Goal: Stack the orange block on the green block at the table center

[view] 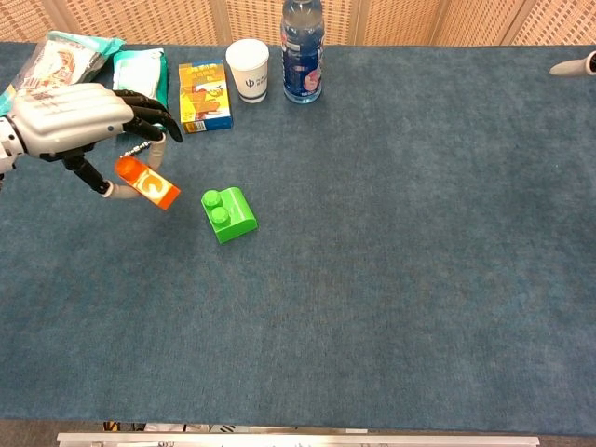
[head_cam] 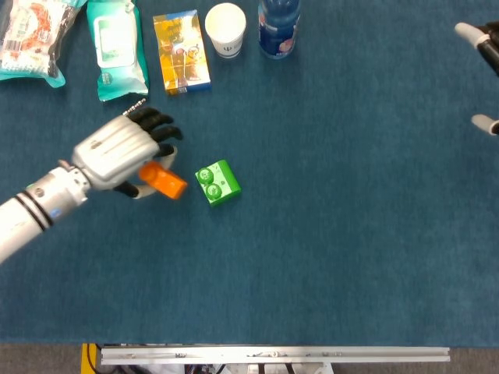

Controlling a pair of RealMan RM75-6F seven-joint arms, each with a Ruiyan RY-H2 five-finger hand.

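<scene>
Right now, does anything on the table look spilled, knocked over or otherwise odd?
Nothing stands out. The bottle and paper cup stand upright, the packets lie flat, and the green block sits studs up. The left hand holds the orange block tilted, in transit.

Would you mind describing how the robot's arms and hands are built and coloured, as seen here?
The left hand has a ribbed silver-grey back, black fingers and pale fingertips. Its forearm is a silver cylinder with a black band and a small blue-green mark near the wrist. Of the right hand only pale tips and black fingers show.

orange block (head_cam: 163, 181) orange | green block (head_cam: 217, 182) green | table (head_cam: 351, 234) blue
</scene>
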